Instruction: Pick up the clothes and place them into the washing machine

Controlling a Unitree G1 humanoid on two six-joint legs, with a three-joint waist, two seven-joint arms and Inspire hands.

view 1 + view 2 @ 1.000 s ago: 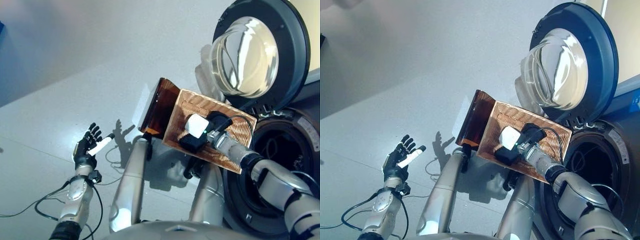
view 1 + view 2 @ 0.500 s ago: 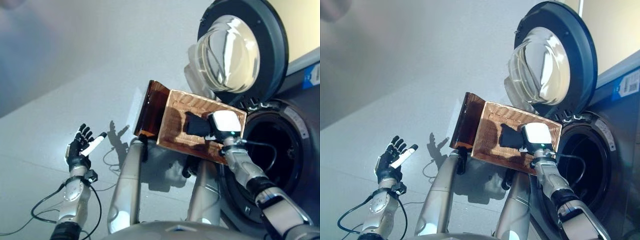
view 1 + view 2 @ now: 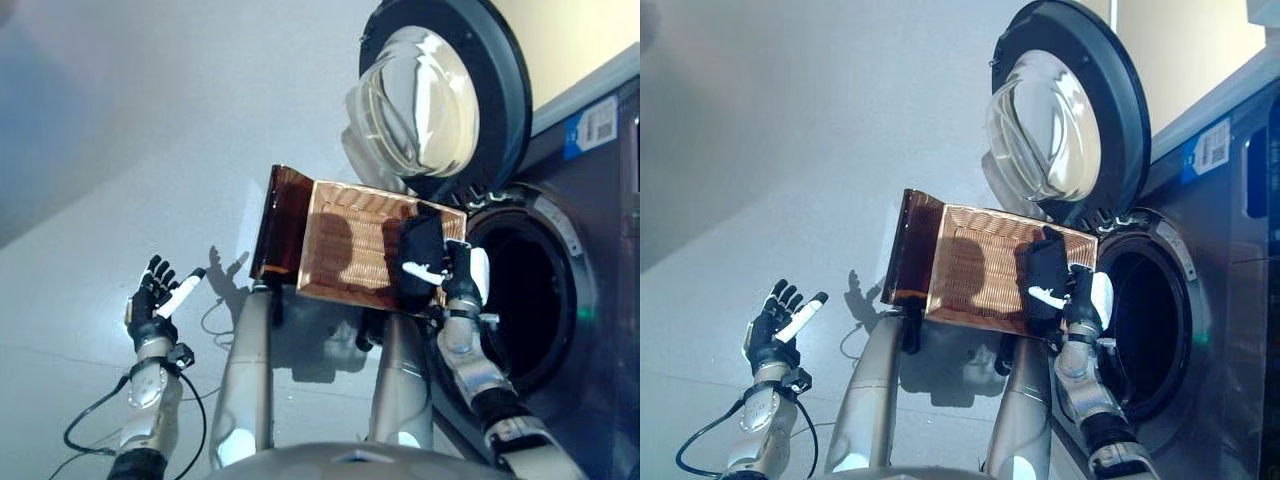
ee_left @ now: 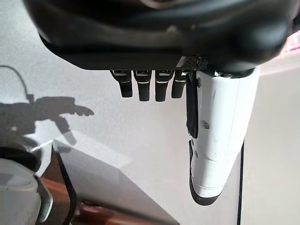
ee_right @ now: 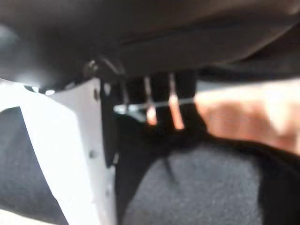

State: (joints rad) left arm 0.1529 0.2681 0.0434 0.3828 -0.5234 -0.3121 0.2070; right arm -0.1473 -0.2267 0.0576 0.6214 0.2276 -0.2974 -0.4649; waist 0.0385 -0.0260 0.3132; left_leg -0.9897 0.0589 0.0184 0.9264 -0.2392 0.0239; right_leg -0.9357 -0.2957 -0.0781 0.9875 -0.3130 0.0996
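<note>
A shallow wicker basket (image 3: pixel 340 250) rests next to a dark brown panel (image 3: pixel 272 225) beside the washing machine, whose round opening (image 3: pixel 520 290) is dark inside. My right hand (image 3: pixel 458 285) is at the basket's edge nearest the machine. Its fingers are curled on a dark garment (image 3: pixel 420 255), held just above the basket. The right wrist view shows the fingers (image 5: pixel 159 105) pressed into the dark grey cloth (image 5: pixel 201 183). My left hand (image 3: pixel 155 300) is open and empty, raised over the floor far to the left of the basket, its fingers (image 4: pixel 150 86) straight.
The machine's round glass door (image 3: pixel 430 95) stands open above the basket. The machine's dark front panel (image 3: pixel 600 250) runs along the right. Grey floor (image 3: pixel 120 150) lies to the left.
The camera has shifted. My right hand has moved from the basket's middle to its edge by the machine, turned over, and lifted the dark garment. The left hand stays as it was.
</note>
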